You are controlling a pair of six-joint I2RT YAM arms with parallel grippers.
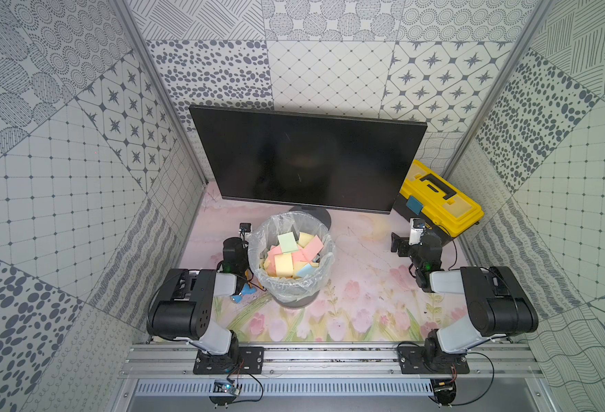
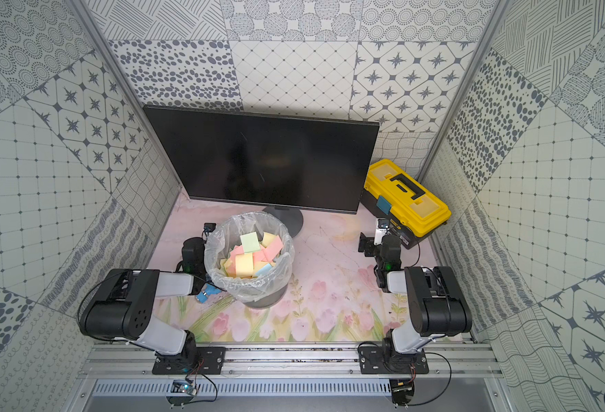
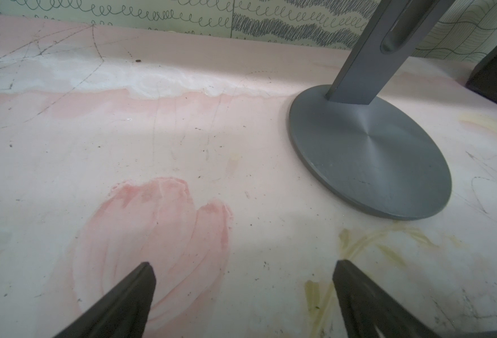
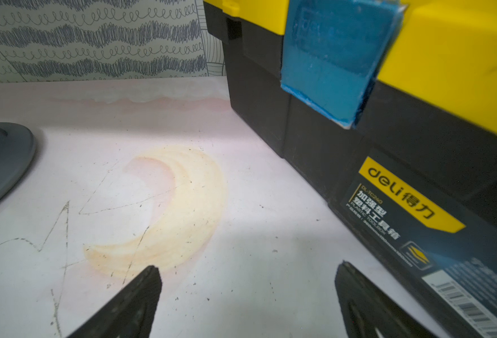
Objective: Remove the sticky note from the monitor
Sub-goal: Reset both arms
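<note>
resting folded low before the monitor (image 1: 304, 160), the left arm (image 1: 179, 314) and right arm (image 1: 500, 310) are pointing their wrists toward it. the left gripper (image 3: 241, 269) is hovering open near the monitor's foot (image 3: 370, 152); the right gripper (image 4: 248, 272) is gaping open by the monitor's right corner. a note-filled bin (image 1: 295, 290) is sitting before the monitor.

I have the monitor (image 1: 304, 160) (image 2: 261, 160) in both top views, standing at the back of the table (image 1: 365, 267): a wide, flat black screen with thin bezels, dark and unlit, with a few faint smudges on the glass. My left wrist view shows its round grey foot (image 3: 367, 152) lying flat, with a slanted grey neck (image 3: 367, 58) rising from its rear edge
</note>
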